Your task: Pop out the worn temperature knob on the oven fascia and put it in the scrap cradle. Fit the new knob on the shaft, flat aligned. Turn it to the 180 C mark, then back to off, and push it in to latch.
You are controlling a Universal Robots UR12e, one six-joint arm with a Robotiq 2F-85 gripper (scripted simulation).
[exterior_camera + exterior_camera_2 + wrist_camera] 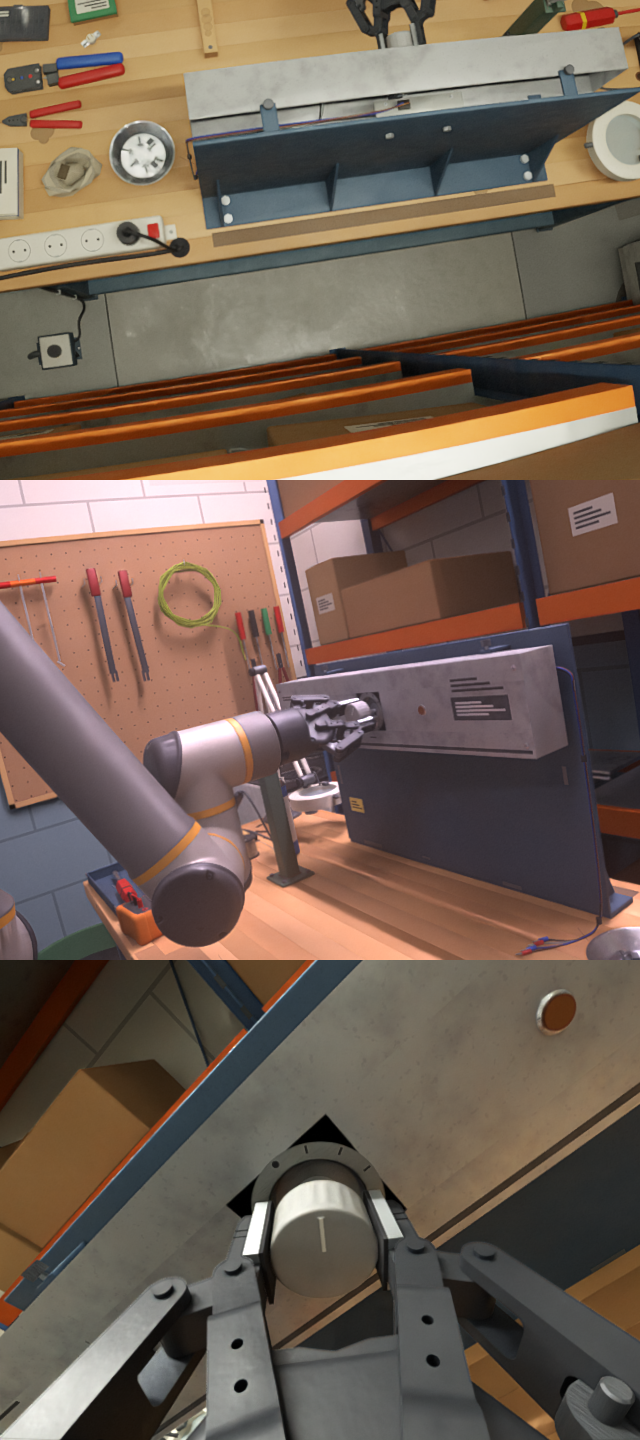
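On the grey oven fascia (455, 702), mounted on a blue upright stand at the back of the bench, a grey cylindrical knob (323, 1231) sits in front of a dial ring (320, 1156) with tick marks in a black square recess. My gripper (323, 1234) reaches it head-on, and its two finger pads clamp the knob's left and right sides. The knob's pale pointer line runs straight up its face in the wrist camera. From the second side camera the knob (357, 711) stands just proud of the fascia, between the fingers (356, 718). An amber indicator lamp (557, 1010) sits to the right.
The blue stand (372, 165) with its ribs fills the bench's middle. A round parts dish (142, 152), a power strip (82, 243) and red-handled pliers (51, 114) lie to one side, a white round fixture (618, 139) to the other. A magnifier lamp post (279, 831) stands near my forearm.
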